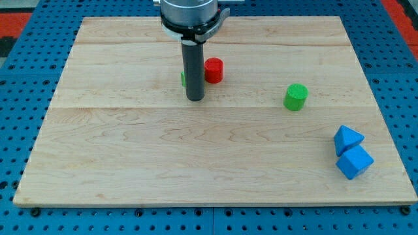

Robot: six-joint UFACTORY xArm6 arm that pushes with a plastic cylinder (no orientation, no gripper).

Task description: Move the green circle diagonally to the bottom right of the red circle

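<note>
We see red circle (213, 70), solid bright red. Green circle (296, 97), vivid green all over. Second green block (183, 79) shows only thin green sliver behind our rod, shape not readable. Two blue blocks, blue triangle (347, 139) and blue cube (354, 162), both same sky blue. Our rod dark grey, near black down to my tip (195, 99). Board (196, 163) pale wood, fine grain streaks. Surround (19, 78) blue, dotted with dark holes.

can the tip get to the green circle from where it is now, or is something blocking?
Probably yes. My tip sits left of the red circle; the green circle lies off to the view's right with bare board between. A green block hides behind the rod.
</note>
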